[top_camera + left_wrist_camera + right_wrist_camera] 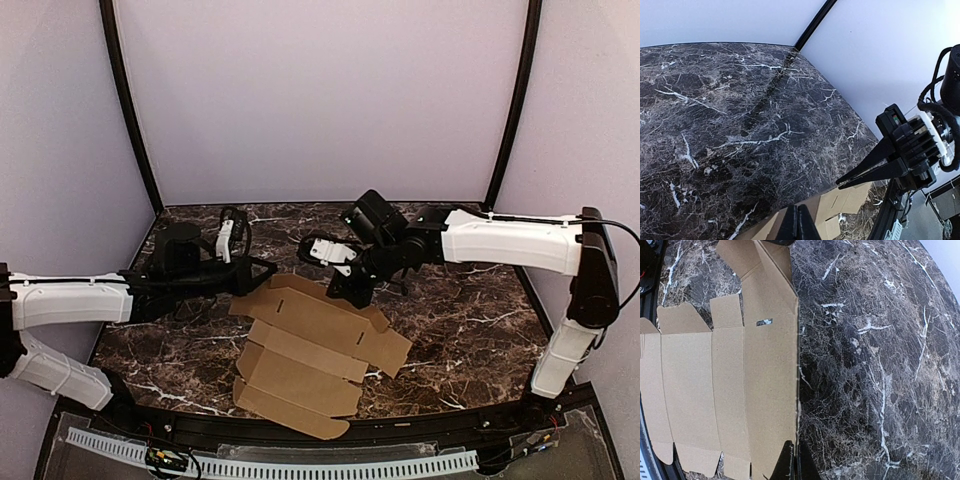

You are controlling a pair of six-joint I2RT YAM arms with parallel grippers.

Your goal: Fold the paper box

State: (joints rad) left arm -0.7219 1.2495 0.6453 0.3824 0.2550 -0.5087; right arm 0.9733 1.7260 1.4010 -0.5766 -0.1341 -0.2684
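Observation:
The paper box (310, 345) is a flat brown die-cut sheet with flaps and slots, held up off the table by its far edge. My left gripper (268, 272) is at its far left corner. In the left wrist view its fingers (797, 215) are pressed together at the sheet's edge (840, 202), apparently shut on it. My right gripper (350, 292) is at the sheet's far edge. In the right wrist view it (796, 452) is shut, with the edge of the sheet (760, 365) running between the fingers. It also shows in the left wrist view (841, 183), shut on that edge.
Dark marble table (460, 320) enclosed by lilac walls with black corner posts (130, 110). A white perforated rail (300, 468) runs along the near edge. The sheet's near flaps (290, 410) reach close to the table's front rim.

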